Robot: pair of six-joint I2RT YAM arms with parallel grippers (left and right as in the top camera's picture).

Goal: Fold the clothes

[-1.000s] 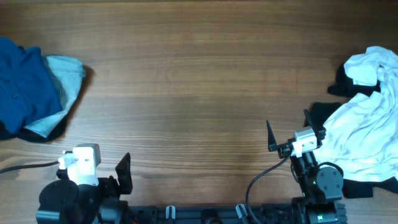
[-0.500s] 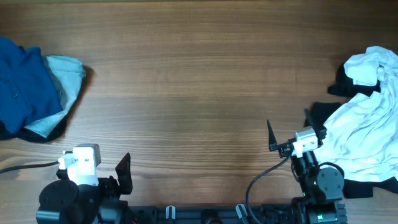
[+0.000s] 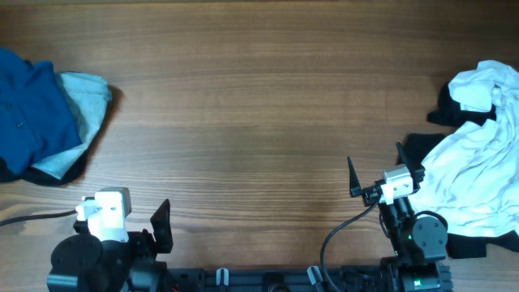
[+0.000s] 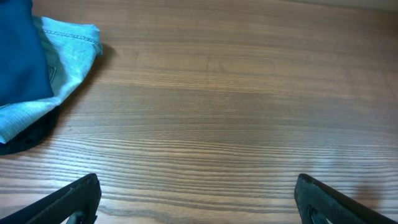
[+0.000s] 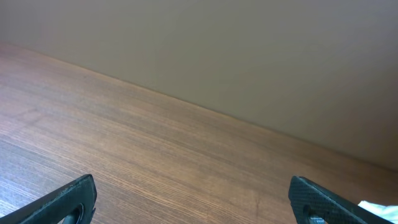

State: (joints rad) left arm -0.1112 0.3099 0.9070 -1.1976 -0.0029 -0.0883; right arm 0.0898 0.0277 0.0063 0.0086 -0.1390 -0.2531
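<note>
A deep-blue T-shirt (image 3: 24, 109) lies bunched at the table's left edge on a pale denim piece (image 3: 87, 101) and a black garment (image 3: 53, 174). They also show at the upper left of the left wrist view: the blue shirt (image 4: 22, 56) and the denim (image 4: 71, 53). A white garment (image 3: 478, 162) is heaped on black garments (image 3: 423, 148) at the right edge. My left gripper (image 3: 122, 219) is open and empty near the front left (image 4: 199, 205). My right gripper (image 3: 377, 170) is open and empty, just left of the white heap (image 5: 196, 205).
The wooden table (image 3: 259, 105) is bare between the two heaps. A cable (image 3: 345, 231) runs from the right arm's base to its wrist. The right wrist view shows a plain beige wall (image 5: 249, 56) past the table's far edge.
</note>
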